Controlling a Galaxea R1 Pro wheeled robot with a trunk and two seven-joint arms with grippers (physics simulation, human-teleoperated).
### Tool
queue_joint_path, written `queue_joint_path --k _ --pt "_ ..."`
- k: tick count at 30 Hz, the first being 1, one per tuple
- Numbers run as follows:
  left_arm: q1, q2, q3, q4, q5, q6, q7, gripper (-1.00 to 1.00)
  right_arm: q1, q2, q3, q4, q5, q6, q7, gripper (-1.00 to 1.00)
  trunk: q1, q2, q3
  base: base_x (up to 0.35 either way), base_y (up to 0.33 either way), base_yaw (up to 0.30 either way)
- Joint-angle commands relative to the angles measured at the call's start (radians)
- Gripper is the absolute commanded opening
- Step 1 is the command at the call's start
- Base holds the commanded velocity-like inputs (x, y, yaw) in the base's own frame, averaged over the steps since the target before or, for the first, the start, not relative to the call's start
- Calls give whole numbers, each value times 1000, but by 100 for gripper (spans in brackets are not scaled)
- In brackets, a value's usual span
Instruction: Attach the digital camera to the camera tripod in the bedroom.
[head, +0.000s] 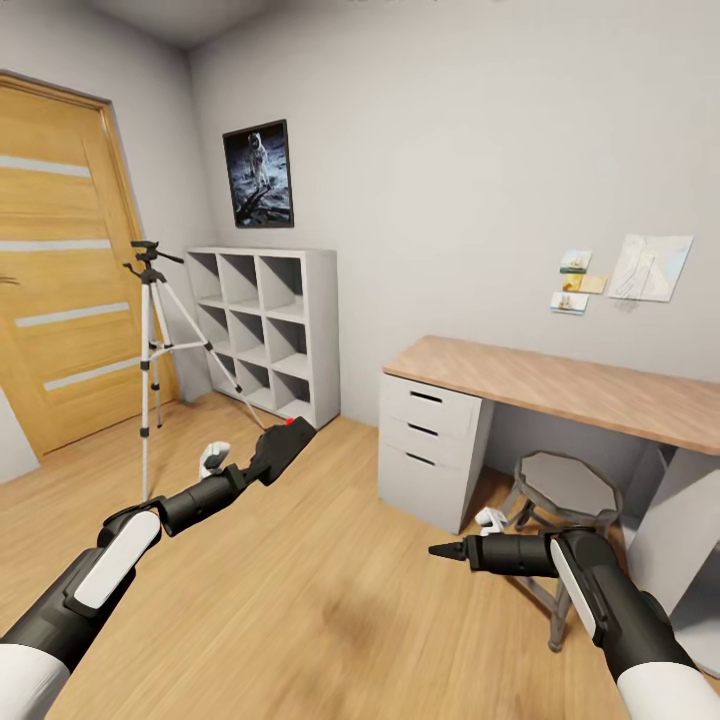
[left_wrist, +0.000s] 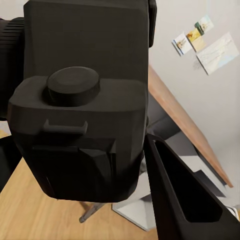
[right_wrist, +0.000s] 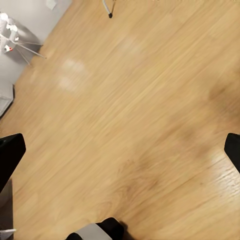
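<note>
The camera tripod (head: 150, 330) stands at the left, between the oak door and the white shelf, with its black head and pan handle on top. My left gripper (head: 283, 448) is shut on the digital camera (head: 278, 452), a black box with a red dot on top, held in the air to the right of the tripod and lower than its head. In the left wrist view the camera (left_wrist: 85, 115) sits close between the fingers (left_wrist: 185, 200). My right gripper (head: 441, 550) hangs open over bare plank floor, its fingertips (right_wrist: 10, 155) wide apart.
An oak door (head: 60, 270) is at the left, and a white cube shelf (head: 265, 330) stands in the corner. A wooden desk (head: 560, 385) with white drawers (head: 430, 440) and a stool (head: 565, 490) are at the right. Open floor (head: 300, 590) lies ahead.
</note>
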Motion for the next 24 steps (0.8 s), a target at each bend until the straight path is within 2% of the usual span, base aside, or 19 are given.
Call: queue_joint_path --k 1,8,13,14,18,21,23,24 --pt "-1 1 -1 0 5 3 -1 -100 -1 0 -1 0 -1 7 2 100 -4 7 2 0 0 0" --pt "-1 1 -2 14 7 3 2 -100 -1 1 -1 3 -2 7 0 100 -31 56 24 0 0 0" --pt "-1 -9 -5 81 6 3 56 -100 -1 -1 -2 9 -4 6 -34 100 -50 91 40 0 0 0" --pt "-1 -40 -5 145 -5 -11 147 -100 -1 -4 -4 28 -7 7 -88 100 -54 98 43 0 0 0" --pt "-1 -67 -6 168 -32 -41 213 -100 -1 -15 -28 77 -7 7 -104 100 -69 126 55 0 0 0" --pt "-1 -77 -5 180 -70 -57 250 -100 -1 -37 -43 180 -6 -5 -114 100 -81 147 65 0 0 0" --pt "-1 -81 -3 197 -97 -63 265 -100 -1 -43 -45 235 -4 -20 -115 100 -88 161 71 0 0 0" --pt "-1 -82 -3 218 -110 -66 271 -100 -1 -49 -47 299 5 -46 -117 100 -92 168 74 0 0 0"
